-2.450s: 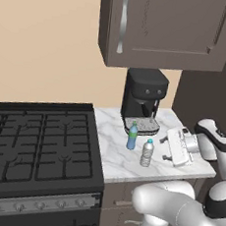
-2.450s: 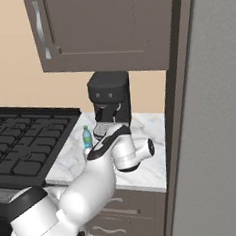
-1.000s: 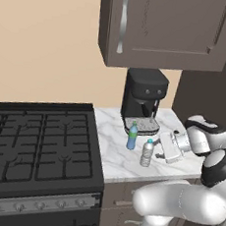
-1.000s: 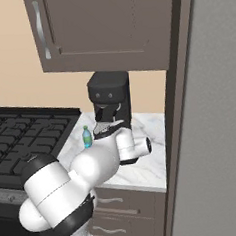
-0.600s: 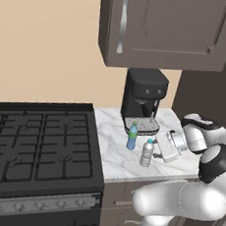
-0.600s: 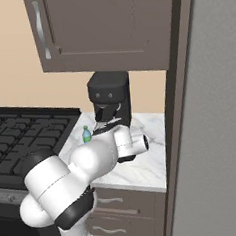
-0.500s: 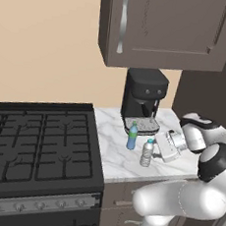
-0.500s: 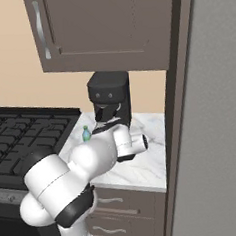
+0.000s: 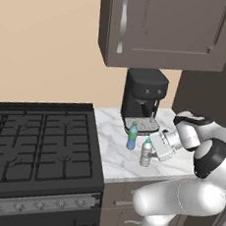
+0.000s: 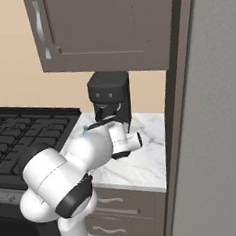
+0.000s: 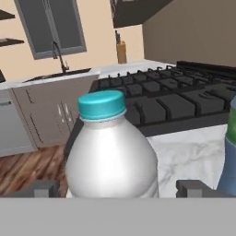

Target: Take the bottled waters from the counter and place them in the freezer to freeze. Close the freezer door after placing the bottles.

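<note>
The tool [image 11: 113, 189] stands spread wide, its two tips either side of the clear greyish bottle [image 11: 110, 152] but not pinching it; in the left base view the tool [image 9: 154, 148] sits just right of that bottle [image 9: 146, 152], which stands upright on the marble bench [image 9: 120, 160]; the blue bottle [image 9: 132, 136] stands just beyond, nearer the coffee machine [image 9: 143, 99], with the stove [image 9: 37, 146] at left; the bottle looks light, smooth and likely slippery, so hold the straight body below the shoulder, not the teal cap [image 11: 101, 104].
</note>
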Robot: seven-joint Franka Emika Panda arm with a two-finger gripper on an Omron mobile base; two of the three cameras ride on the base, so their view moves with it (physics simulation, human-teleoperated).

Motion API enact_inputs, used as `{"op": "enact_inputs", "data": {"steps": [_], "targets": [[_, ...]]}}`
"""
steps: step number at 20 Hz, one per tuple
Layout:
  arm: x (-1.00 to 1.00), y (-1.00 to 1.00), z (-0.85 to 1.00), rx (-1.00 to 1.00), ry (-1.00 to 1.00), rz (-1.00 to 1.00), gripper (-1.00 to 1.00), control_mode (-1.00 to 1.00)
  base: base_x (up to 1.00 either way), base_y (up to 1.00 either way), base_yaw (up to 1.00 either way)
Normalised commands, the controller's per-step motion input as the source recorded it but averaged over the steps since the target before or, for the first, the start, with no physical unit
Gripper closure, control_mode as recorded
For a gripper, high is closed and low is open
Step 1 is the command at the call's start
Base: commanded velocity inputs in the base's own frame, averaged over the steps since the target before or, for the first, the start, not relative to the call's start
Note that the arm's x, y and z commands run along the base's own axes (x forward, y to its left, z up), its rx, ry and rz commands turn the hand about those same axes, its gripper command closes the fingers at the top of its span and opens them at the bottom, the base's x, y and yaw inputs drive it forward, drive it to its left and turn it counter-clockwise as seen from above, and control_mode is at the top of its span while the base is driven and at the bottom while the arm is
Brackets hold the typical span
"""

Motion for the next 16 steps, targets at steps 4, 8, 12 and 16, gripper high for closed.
{"op": "enact_inputs", "data": {"steps": [4, 8, 12, 16], "targets": [[0.0, 0.35, -0.07, 0.0, 0.04, 0.03, 1.0, -1.0, 0.0, 0.0, 0.0], [0.0, 0.04, 0.0, 0.0, 0.01, 0.0, 1.0, -1.0, 0.0, 0.0, 0.0], [-0.13, 0.0, 0.03, 0.0, -0.02, 0.0, 1.0, -1.0, 0.0, 0.0, 0.0], [-0.54, 0.0, 0.43, 0.0, -0.2, -0.02, 1.0, -1.0, 0.0, 0.0, 0.0]]}}
